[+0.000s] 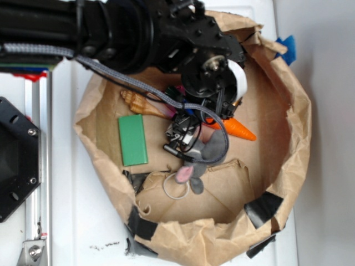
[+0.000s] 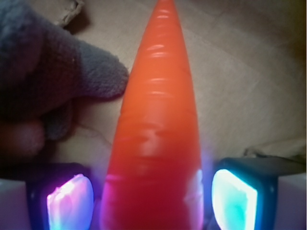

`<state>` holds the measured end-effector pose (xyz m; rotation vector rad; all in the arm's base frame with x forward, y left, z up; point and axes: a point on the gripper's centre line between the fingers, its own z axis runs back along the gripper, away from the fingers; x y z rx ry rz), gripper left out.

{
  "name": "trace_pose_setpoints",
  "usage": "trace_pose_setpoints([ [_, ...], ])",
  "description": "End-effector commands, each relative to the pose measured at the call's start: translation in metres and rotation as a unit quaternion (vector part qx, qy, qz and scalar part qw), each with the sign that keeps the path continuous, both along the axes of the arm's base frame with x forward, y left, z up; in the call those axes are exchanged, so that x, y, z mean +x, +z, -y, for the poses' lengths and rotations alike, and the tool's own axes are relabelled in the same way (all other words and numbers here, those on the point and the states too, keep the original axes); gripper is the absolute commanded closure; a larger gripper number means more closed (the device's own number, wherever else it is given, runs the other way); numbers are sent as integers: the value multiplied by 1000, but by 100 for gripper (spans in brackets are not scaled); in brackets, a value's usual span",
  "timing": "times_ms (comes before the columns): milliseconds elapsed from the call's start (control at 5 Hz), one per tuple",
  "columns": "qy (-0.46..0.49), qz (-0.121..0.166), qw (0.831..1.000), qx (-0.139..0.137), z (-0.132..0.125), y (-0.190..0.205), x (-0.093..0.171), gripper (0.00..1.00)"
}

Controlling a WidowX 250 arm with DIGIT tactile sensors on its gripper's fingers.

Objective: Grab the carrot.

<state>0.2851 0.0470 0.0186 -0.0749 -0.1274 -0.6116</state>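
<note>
1. Exterior view: a black robot arm [image 1: 111, 27] reaches in from 10 o'clock over a crumpled brown paper basin [image 1: 294, 144] patched with black tape, which sits on the white table [image 1: 77, 233].
2. The tool [image 1: 186, 141] sits near the basin's centre, largely hidden beneath the arm's wrist and a grey braided cable [image 1: 133, 83].
3. The glossy bright orange toy carrot [image 1: 241, 129] lies on the basin floor at 3 o'clock of the tool, its pointed tip directed toward 4 o'clock; its thick end is covered by the arm.
4. A grey plush toy with a pink ear [image 1: 194, 166] lies at 6 o'clock of the tool, touching the carrot's near side.
5. A flat green rectangular block [image 1: 133, 139] lies at 9 o'clock of the tool; a tan spiral seashell [image 1: 138, 102] lies at 10 o'clock.
6. Wrist view: the carrot [image 2: 156, 139] runs between the two lit finger pads [image 2: 69, 201], tip at 12 o'clock. Neither pad appears to touch it; each pad shows a narrow gap. The tool does not grip it.
7. The grey plush [image 2: 43, 67] sits at 10 o'clock, beside the carrot.
</note>
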Motion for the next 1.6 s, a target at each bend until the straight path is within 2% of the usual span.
trace_pose_setpoints([
  [0, -9, 19, 1000, -7, 13, 5, 3, 100],
  [200, 8, 27, 1000, -5, 8, 22, -2, 100],
  [400, 45, 37, 998, -30, -1, 64, -10, 100],
  [600, 87, 65, 992, -58, -5, 113, -22, 100],
  [800, 114, 49, 986, -107, -7, 149, -31, 100],
  [1000, 176, 2, 978, -115, 5, 164, -34, 100],
  [1200, 214, -32, 972, -92, 15, 163, -36, 100],
  [1400, 212, -62, 970, -105, 16, 158, -35, 100],
])
